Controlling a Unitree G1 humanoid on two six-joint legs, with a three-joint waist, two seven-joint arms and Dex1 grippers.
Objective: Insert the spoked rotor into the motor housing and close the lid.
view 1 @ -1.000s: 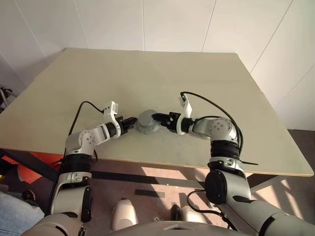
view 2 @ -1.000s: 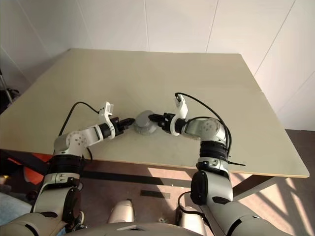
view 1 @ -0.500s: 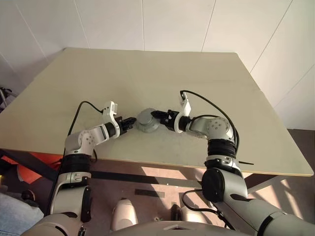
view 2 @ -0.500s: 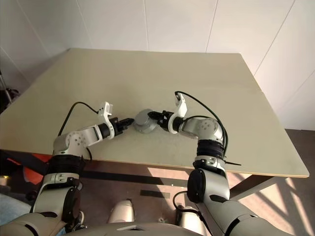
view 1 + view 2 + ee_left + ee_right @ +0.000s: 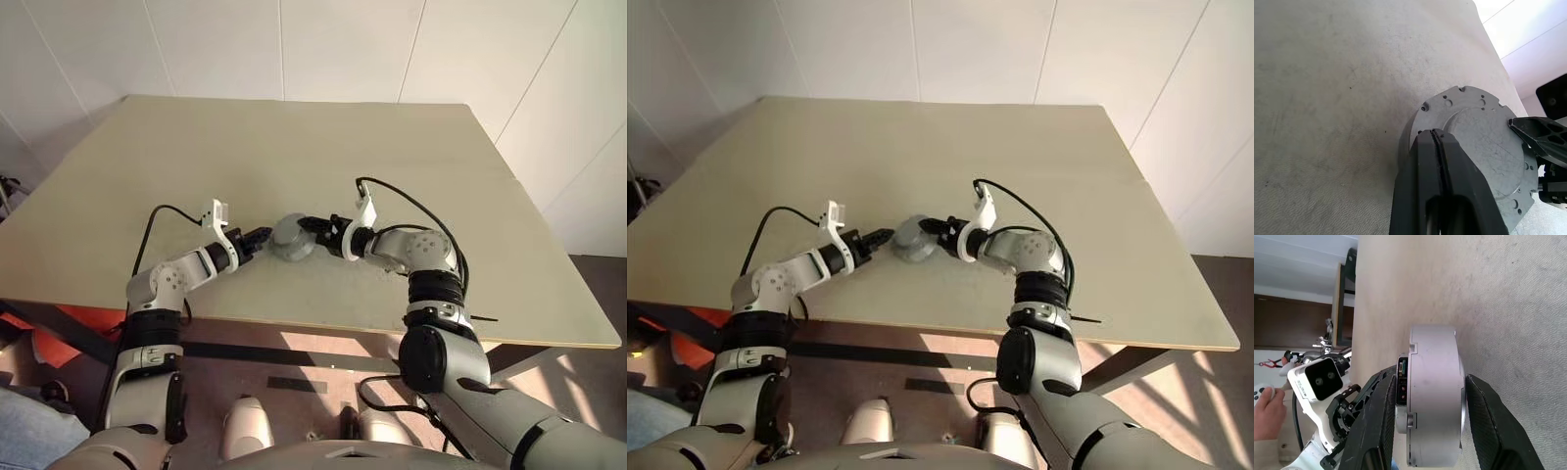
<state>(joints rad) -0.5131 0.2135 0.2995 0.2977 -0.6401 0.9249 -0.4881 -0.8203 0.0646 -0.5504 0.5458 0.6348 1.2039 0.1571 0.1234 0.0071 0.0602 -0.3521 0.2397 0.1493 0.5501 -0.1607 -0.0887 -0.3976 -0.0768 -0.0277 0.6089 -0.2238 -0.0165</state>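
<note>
Housing (image 5: pixel 293 238) sits on the table (image 5: pixel 294 147) between both grippers. Right gripper (image 5: pixel 1425 431) clamps it across top and bottom faces. Left gripper (image 5: pixel 1436 142), fingers pressed together, rests its tip at the housing's edge.

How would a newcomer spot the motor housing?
On the tan table, look near its front edge, between the two arms. The housing is the short round grey cup gripped across its top and bottom faces by the right claw, the shut left claw at its other side.
</note>
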